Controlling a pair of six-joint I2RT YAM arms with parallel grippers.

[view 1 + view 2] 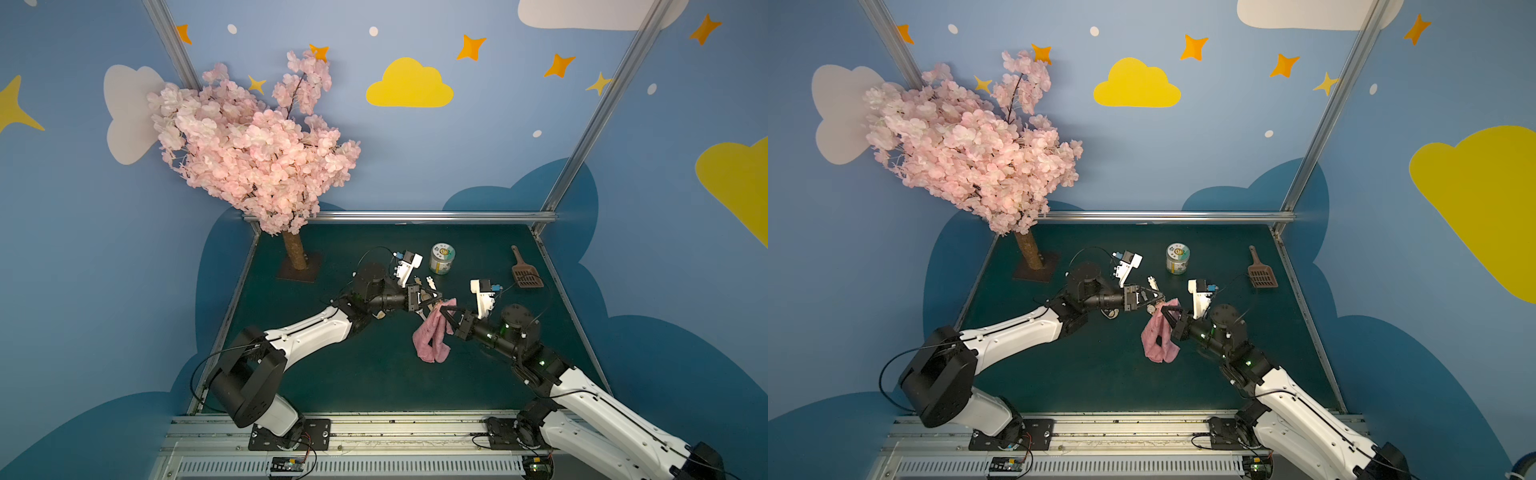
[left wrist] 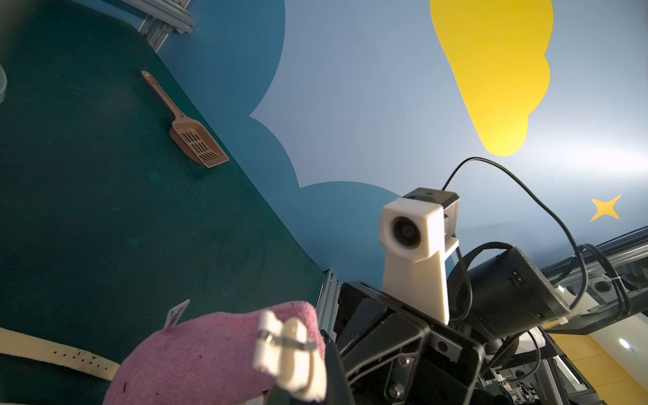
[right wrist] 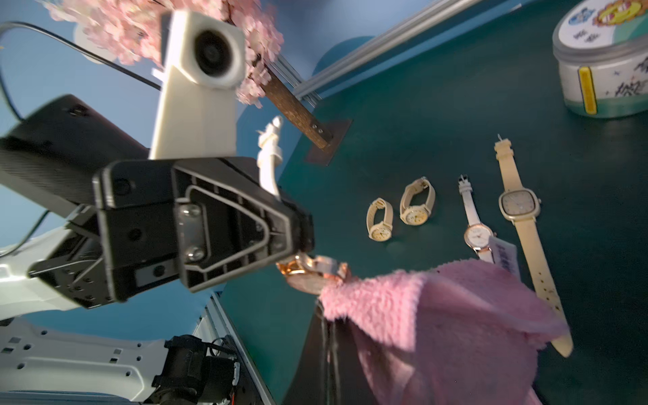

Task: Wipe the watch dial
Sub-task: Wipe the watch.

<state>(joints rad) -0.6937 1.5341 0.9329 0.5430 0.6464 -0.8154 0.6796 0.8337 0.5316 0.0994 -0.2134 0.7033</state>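
Watch (image 3: 308, 277), rose-gold, is clamped in the left gripper (image 1: 435, 300); the right gripper (image 1: 445, 309), at its four o'clock, pinches a pink cloth (image 1: 430, 338) that touches it.

A pink blossom tree (image 1: 257, 158) is set at the far left corner of the dark green counter (image 1: 353, 374), with its brown trunk (image 1: 295, 251) fixed on a flat square base (image 1: 305, 272). A round lidded tin (image 1: 441, 258) is stood upright near the far edge. A brown slotted scoop (image 1: 525, 271) is laid flat well to its right, handle pointed at the back wall (image 1: 415, 166), which is painted with clouds and stars.
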